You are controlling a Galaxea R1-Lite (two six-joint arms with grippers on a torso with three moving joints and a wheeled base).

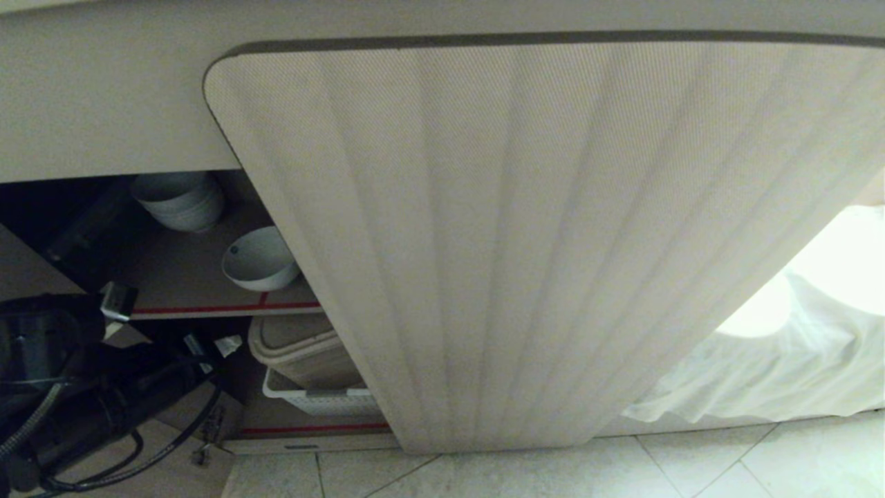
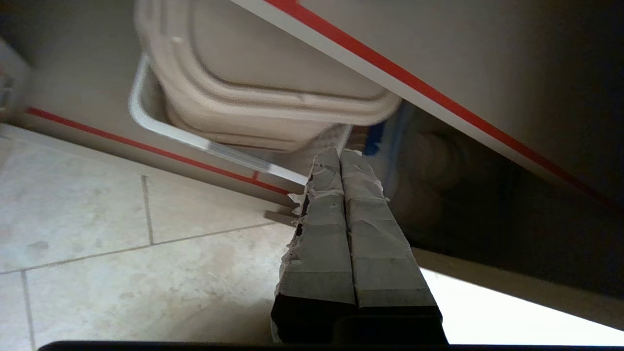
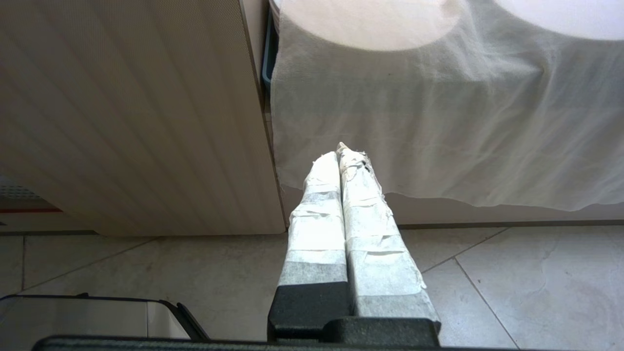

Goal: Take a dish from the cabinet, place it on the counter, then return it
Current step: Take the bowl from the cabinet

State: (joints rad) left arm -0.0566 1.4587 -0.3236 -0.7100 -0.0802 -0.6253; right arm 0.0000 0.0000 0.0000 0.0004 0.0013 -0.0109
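Now our left gripper (image 2: 340, 153), fingers pressed together and empty, sits low by the bin (image 2: 273, 87), below the dish (image 1: 259, 259) on its shelf (image 1: 228, 309). Rising blind, we risk knocking the shelf edge or the door (image 1: 553, 242). Our right gripper (image 3: 340, 151) idles, likewise closed.

You see bright glare at three o'clock on the white cloth (image 1: 795, 360), deep shadow inside the cabinet (image 1: 62, 228), and the beige tub (image 2: 273, 97) looks blurry.
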